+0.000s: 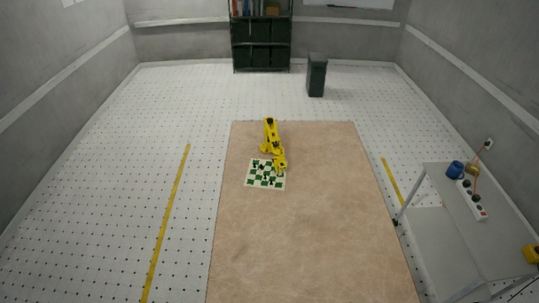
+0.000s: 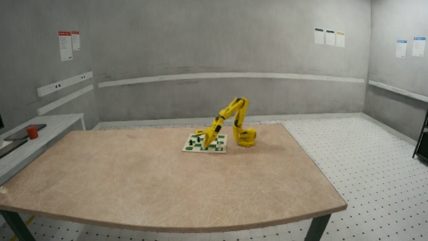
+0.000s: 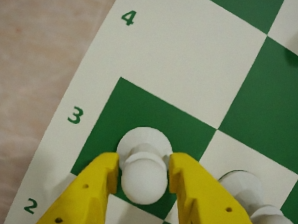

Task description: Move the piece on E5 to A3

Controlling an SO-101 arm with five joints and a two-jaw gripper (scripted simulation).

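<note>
In the wrist view a white pawn (image 3: 143, 177) stands upright on the green square beside the edge label 3, in the board's outermost file. My yellow gripper (image 3: 144, 163) (image 1: 279, 170) (image 2: 204, 146) is low over that square. Its two fingers stand on either side of the pawn's head, with a thin dark gap at each side, so it is slightly open and not clamping the piece. The green and white chessboard (image 3: 186, 50) (image 1: 250, 182) (image 2: 188, 149) lies on the tan table top, in front of the arm's base.
One more white piece stands on the square just right of the fingers. Several black pieces (image 1: 255, 165) (image 1: 265, 178) stand elsewhere on the board. The board's edge and the bare table (image 3: 40, 43) are just left of the pawn.
</note>
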